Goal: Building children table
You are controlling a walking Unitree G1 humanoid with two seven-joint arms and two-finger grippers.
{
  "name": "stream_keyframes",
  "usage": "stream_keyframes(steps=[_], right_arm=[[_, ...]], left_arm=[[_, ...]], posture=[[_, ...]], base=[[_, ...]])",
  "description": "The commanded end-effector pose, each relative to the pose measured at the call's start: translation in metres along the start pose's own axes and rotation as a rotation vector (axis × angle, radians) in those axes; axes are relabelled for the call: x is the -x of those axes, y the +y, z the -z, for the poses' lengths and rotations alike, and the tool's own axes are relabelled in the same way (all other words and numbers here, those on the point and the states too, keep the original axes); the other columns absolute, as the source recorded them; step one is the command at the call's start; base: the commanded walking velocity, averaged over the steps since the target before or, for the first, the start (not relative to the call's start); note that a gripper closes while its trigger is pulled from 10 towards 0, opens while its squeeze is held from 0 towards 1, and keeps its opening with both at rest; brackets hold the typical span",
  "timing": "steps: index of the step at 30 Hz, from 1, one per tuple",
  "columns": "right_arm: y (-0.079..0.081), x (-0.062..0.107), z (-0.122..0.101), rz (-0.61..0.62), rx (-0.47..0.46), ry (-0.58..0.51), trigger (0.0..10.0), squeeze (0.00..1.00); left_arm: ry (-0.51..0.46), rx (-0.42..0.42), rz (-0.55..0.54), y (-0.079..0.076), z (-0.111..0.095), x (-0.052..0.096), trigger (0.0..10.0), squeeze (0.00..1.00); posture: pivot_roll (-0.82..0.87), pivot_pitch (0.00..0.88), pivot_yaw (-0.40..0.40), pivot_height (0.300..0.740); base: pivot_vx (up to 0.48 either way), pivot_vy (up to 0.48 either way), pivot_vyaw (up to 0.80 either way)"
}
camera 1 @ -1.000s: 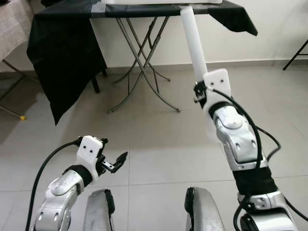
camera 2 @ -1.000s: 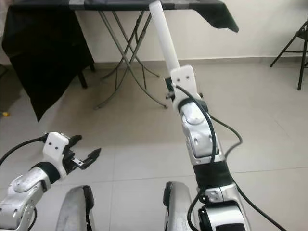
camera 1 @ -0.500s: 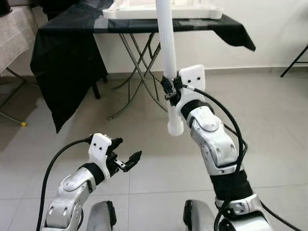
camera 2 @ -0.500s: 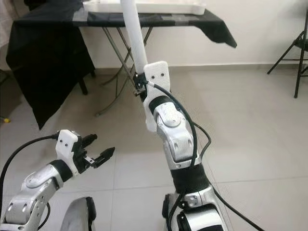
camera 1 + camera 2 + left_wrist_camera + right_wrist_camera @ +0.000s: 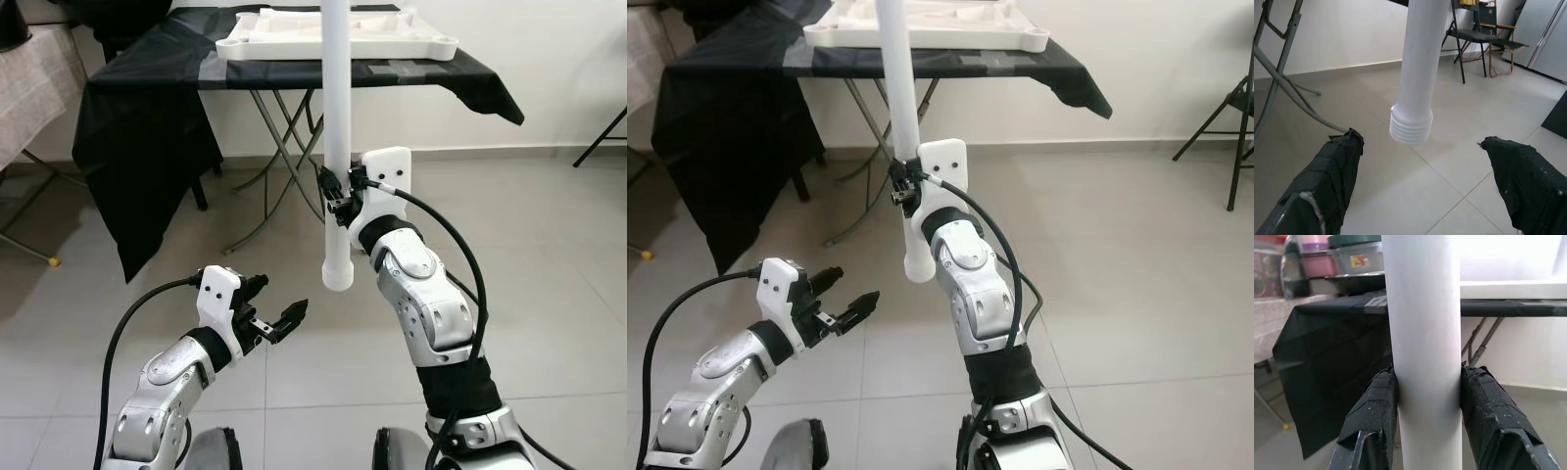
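A long white table leg (image 5: 336, 117) stands nearly upright in front of me, its threaded end (image 5: 336, 277) pointing down. My right gripper (image 5: 336, 188) is shut on it below mid length; both black fingers (image 5: 1374, 416) press its sides. My left gripper (image 5: 277, 318) is open, low and to the left of the leg's lower end, which hangs between its fingers (image 5: 1327, 171) in the left wrist view but apart from them. A white upturned tabletop (image 5: 338, 34) lies on the black-draped folding table (image 5: 196, 78) behind.
The folding table's crossed metal legs (image 5: 284, 157) and hanging black cloth (image 5: 147, 166) stand ahead on the tiled floor. A second cloth-covered table (image 5: 34, 88) is at the left. A folding chair (image 5: 1234, 108) stands at the right. Storage tubs (image 5: 1332, 257) sit beyond.
My right arm has swung the leg from tilted to nearly upright and drawn it left and closer. My left gripper rose toward its lower end. The camera tilted up, showing the tabletop.
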State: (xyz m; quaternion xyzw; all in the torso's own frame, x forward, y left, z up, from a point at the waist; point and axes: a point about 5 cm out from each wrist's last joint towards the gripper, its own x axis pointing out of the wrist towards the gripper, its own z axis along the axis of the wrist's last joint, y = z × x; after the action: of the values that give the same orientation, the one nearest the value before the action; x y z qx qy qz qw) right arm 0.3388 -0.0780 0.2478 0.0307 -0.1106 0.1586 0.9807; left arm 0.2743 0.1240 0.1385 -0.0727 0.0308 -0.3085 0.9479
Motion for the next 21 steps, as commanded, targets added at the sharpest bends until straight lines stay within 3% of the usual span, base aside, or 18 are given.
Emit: stream_keyframes(steps=[1,21], right_arm=[[0.005,0.002,0.001,-0.015,-0.041,-0.004,0.0,0.00],[0.016,0.005,0.008,-0.049,-0.121,0.011,0.0,0.00]], left_arm=[[0.019,0.021,-0.012,0.002,0.005,-0.003,10.0,0.00],[0.004,0.028,-0.010,0.002,-0.001,-0.008,10.0,0.00]], posture=[[-0.03,0.000,-0.021,0.605],[0.00,0.000,-0.022,0.675]], base=[[0.000,0.000,0.00],[0.000,0.000,0.00]])
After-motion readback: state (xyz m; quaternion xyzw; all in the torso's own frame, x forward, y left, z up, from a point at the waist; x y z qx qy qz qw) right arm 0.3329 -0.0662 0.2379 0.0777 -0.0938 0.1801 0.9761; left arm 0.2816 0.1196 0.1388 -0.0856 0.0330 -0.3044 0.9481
